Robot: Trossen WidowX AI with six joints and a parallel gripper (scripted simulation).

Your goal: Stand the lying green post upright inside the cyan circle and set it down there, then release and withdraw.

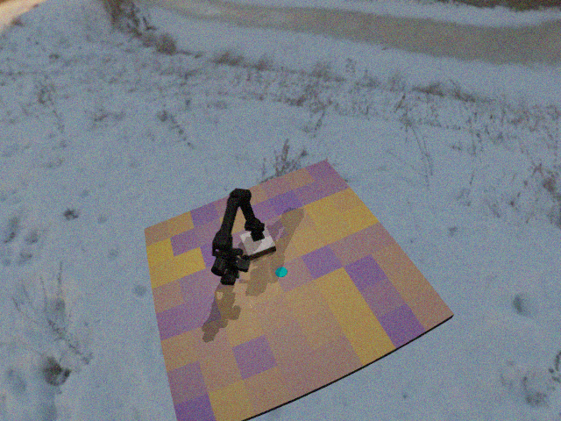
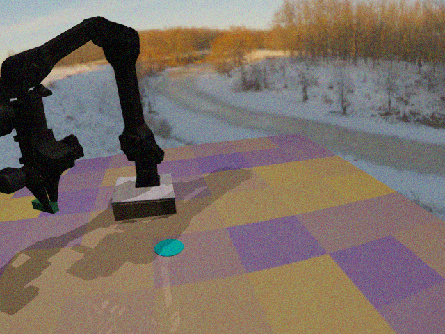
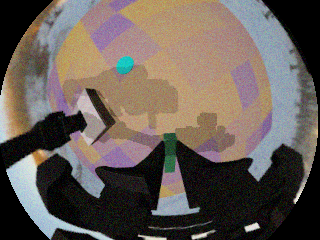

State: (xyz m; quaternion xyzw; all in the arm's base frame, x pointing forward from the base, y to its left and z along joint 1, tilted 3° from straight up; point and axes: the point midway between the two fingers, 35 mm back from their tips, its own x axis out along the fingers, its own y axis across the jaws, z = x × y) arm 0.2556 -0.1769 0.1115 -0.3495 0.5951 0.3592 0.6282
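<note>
The green post point(image 2: 37, 204) point(image 3: 170, 165) is held crosswise between the fingertips, lying about level and raised above the table. My gripper point(image 2: 49, 209) point(image 3: 169, 143) is shut on it near its middle, at the left in the exterior view. In the top view the arm hides the post, and the fingertips cannot be made out. The cyan circle point(image 1: 281, 272) point(image 2: 168, 247) point(image 3: 125, 65) lies flat on the table, to the right of the gripper in the top and exterior views. Nothing stands on it, and a shadow lies beside it.
The arm's base rests on a white-topped block point(image 1: 266, 245) point(image 2: 143, 209) point(image 3: 102, 110), behind and left of the circle in the exterior view. The patchwork table point(image 1: 316, 326) point(image 2: 287, 298) point(image 3: 200, 65) carries the arm's shadows. Snowy ground lies beyond its edges.
</note>
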